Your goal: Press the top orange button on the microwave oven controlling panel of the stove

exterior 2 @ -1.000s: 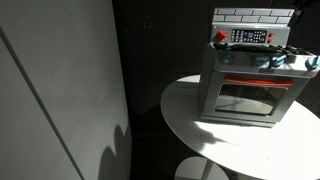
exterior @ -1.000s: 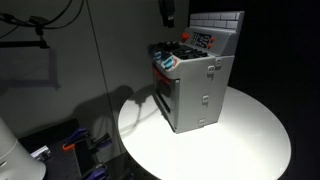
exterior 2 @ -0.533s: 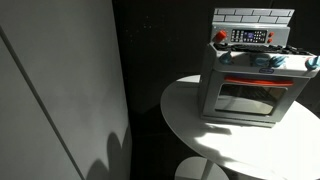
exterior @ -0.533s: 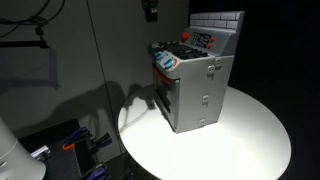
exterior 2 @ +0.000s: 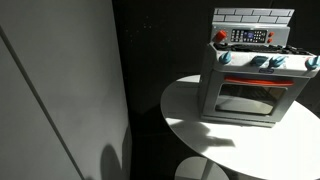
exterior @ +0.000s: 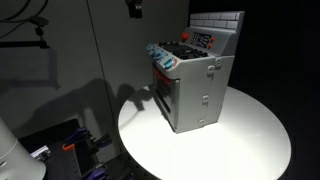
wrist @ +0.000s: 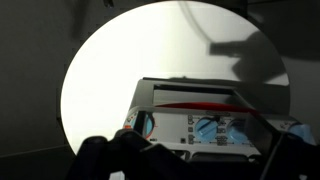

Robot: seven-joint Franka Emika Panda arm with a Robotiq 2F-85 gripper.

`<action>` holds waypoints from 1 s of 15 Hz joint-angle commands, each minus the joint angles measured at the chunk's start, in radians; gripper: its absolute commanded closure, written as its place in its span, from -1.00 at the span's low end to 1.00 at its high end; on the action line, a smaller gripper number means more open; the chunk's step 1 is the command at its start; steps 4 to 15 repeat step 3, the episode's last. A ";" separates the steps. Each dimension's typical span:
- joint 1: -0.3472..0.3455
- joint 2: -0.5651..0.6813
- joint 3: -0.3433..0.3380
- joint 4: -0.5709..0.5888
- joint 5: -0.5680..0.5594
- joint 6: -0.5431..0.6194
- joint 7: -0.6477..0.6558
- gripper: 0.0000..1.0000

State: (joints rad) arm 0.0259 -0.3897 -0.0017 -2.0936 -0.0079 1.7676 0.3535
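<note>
The grey toy stove stands on a round white table, with its pale brick back wall on top. It shows in both exterior views. The grey control panel with red-orange buttons sits on the back wall above the blue knobs, and also shows with its dark display. My gripper hangs high at the frame's top edge, left of the stove and well clear of it. In the wrist view my dark fingers stand wide apart and empty above the stove's front. The panel is not visible there.
A grey wall panel stands beside the table. Clutter with blue and orange parts and a white object lie low beside the table. The table's rim drops into darkness.
My gripper has moved steadily away from the stove's top, leftward along the upper edge of an exterior view. Its shadow on the wall has shifted too. The stove has not moved.
</note>
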 commanded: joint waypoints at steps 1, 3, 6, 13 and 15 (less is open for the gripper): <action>-0.026 -0.003 0.021 -0.002 0.009 -0.002 -0.011 -1.00; -0.026 -0.004 0.022 -0.004 0.009 -0.002 -0.012 -1.00; -0.026 -0.004 0.022 -0.004 0.009 -0.002 -0.012 -1.00; -0.026 -0.004 0.022 -0.004 0.009 -0.002 -0.012 -1.00; -0.026 -0.004 0.022 -0.004 0.009 -0.002 -0.012 -1.00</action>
